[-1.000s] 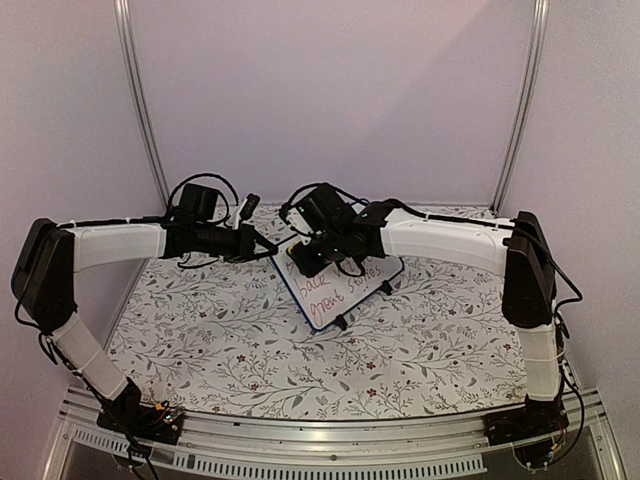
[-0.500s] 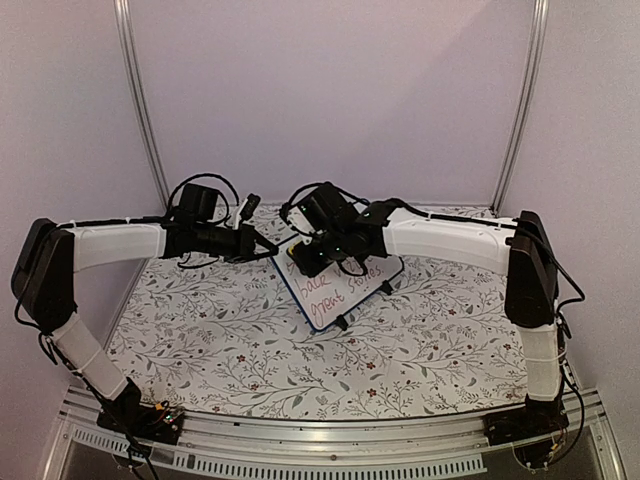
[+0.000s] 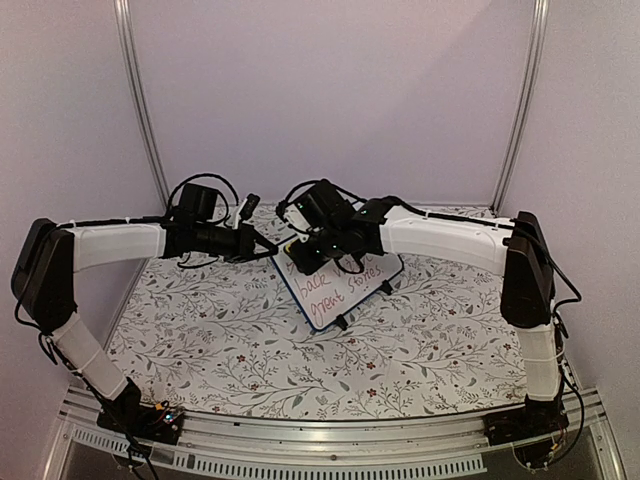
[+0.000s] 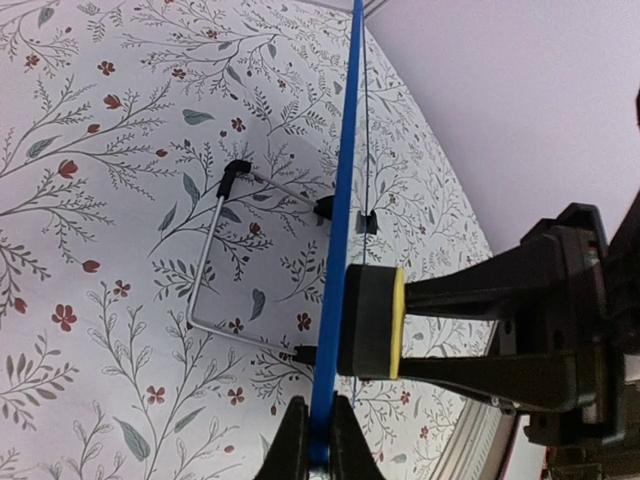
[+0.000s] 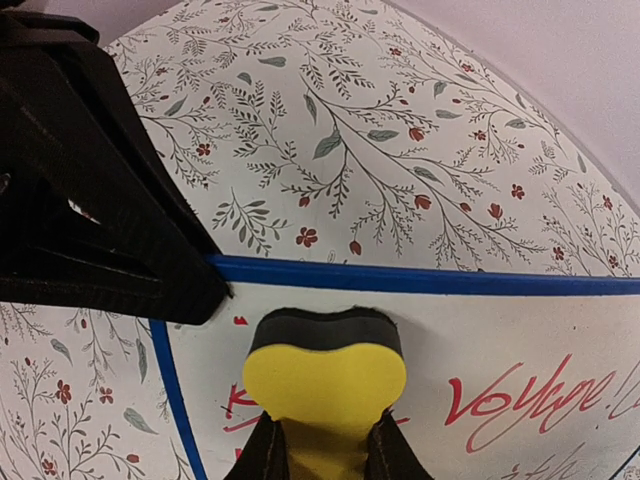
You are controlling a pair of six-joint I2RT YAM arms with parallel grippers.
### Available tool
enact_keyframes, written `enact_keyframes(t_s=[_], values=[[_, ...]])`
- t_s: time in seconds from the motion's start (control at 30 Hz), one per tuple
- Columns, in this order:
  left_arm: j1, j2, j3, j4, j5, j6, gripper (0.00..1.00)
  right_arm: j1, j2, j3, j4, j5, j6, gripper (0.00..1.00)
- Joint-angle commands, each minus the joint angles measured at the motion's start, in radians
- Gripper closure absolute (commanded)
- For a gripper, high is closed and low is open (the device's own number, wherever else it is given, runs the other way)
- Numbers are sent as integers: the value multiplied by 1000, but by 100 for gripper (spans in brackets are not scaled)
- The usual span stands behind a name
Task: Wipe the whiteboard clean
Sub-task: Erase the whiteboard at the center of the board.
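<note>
Showing a floral table [image 3: 200, 340] from above, where your two arms meet at a small whiteboard [image 3: 352, 292] just past the middle. The board stands propped on a wire stand [image 4: 215, 255], and its long axis runs from near centre toward the far right.

Your left gripper [image 4: 310, 445] is clamped on the board's blue frame at the far-left corner and steadies it. Your right gripper [image 5: 318, 455] is closed on a yellow eraser [image 5: 325, 372], whose dark pad is pressed flat to the board face just under the top edge, close beside the left gripper. The right arm is the one placed to wipe.

Red and dark writing [image 5: 520, 400] remains across most of the board. From the eraser it lies along the long axis, toward the far right, so your stroke likely has to go that way.

Compared with a second ago, the right wrist has crept slightly toward the far-left corner. The board and the left arm have not moved.
</note>
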Motion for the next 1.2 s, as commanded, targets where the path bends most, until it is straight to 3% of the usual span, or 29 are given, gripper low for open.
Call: enact_keyframes(t_s=[0.0, 0.77, 1.17], values=[[2, -21, 20, 10, 18, -13, 96, 13, 34, 19, -6, 4, -11, 80], [-2, -22, 18, 11, 19, -13, 96, 31, 56, 27, -22, 131, -25, 80], [-1, -21, 20, 10, 16, -12, 96, -22, 43, 13, -34, 99, 41, 80]])
